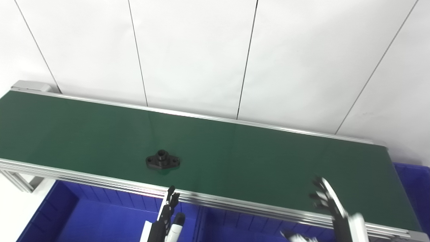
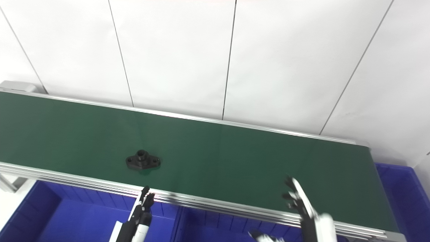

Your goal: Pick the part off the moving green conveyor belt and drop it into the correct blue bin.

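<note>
Right hand (image 1: 331,205) hovers spread, blurred, over the belt's (image 1: 252,158) near edge; left hand (image 1: 168,215) looks pressed together and empty. Black part (image 1: 162,160) rides mid-belt, untouched; mistimed reaching may miss it.

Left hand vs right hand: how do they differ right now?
The left hand sits low at the belt's near rail, just below the black part; the right hand reaches up over the green belt, far from the part. The left hand looks sharp with fingers close together; the right hand is motion-blurred with fingers spread. Both hold nothing.
</note>
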